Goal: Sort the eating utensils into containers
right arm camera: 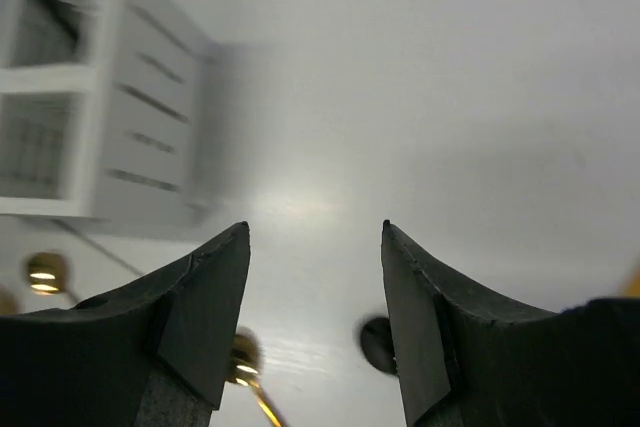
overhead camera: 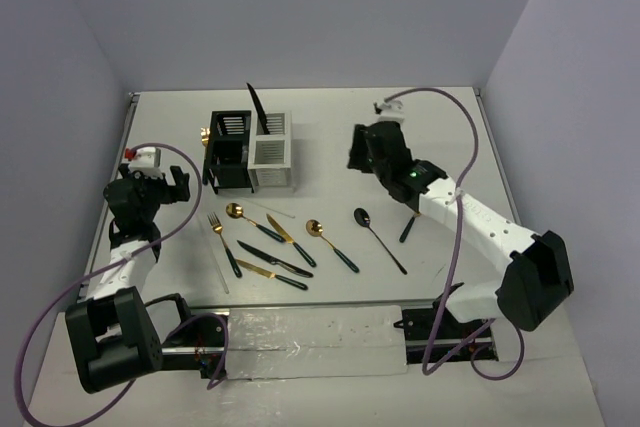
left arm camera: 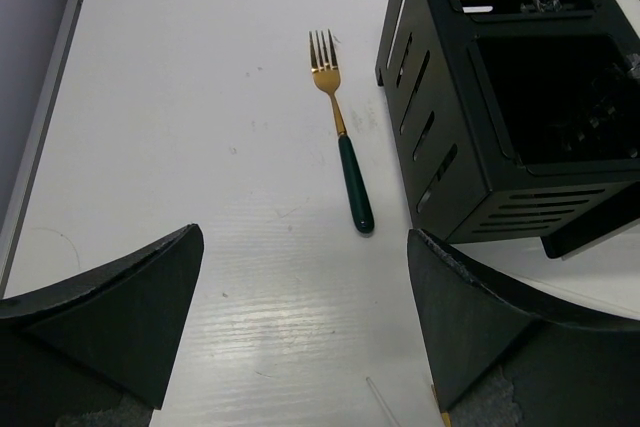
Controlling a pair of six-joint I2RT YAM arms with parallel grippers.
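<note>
The black caddy (overhead camera: 228, 152) and the white caddy (overhead camera: 272, 153) stand joined at the table's middle back, with a black knife (overhead camera: 257, 107) upright in the white one. Several utensils lie in front: a gold fork (overhead camera: 224, 244), gold spoons (overhead camera: 248, 219) (overhead camera: 330, 243), a black knife (overhead camera: 272, 259) and a black spoon (overhead camera: 378, 237). My left gripper (overhead camera: 178, 185) is open and empty, left of the black caddy (left arm camera: 500, 117), with the fork (left arm camera: 340, 137) ahead of it. My right gripper (overhead camera: 357, 152) is open and empty, right of the blurred white caddy (right arm camera: 90, 117), above a gold spoon (right arm camera: 240, 352) and the black spoon (right arm camera: 378, 342).
A thin clear stick (overhead camera: 222, 267) lies beside the fork, and its end shows in the left wrist view (left arm camera: 385, 402). A short black handle (overhead camera: 407, 229) lies under my right arm. A gold piece (overhead camera: 203, 133) shows at the black caddy's left side. Walls close the table at left, back and right.
</note>
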